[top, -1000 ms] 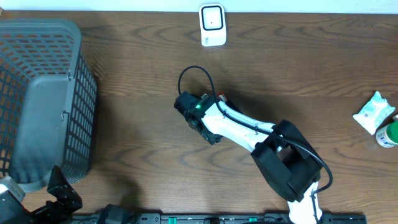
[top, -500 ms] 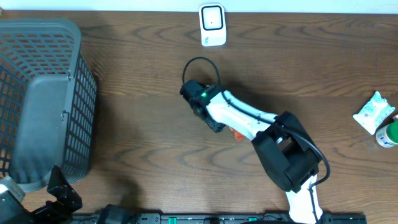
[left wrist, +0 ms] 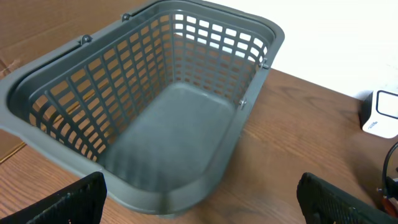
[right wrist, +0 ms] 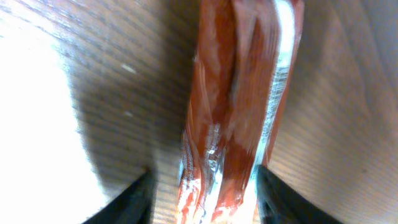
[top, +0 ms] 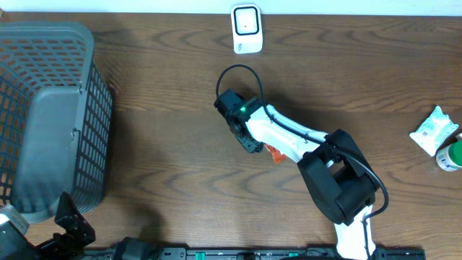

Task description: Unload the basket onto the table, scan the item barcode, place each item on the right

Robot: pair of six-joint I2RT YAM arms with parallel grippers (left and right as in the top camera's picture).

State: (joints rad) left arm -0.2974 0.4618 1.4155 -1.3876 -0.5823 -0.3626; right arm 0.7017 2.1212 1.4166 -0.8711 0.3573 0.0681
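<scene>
On the table (top: pixel 144 108) our right gripper (right wrist: pixel 205 196) straddles the packet (right wrist: pixel 236 112), seemingly light, soft, slick: we'd pinch mid-body; grip unclear, left gripper (left wrist: pixel 202 202) gapes.

Mock shop checkout: shopping basket (top: pixel 95 133) and barcode scanner (top: pixel 246 29) on wooden table (top: pixel 166 144).
</scene>
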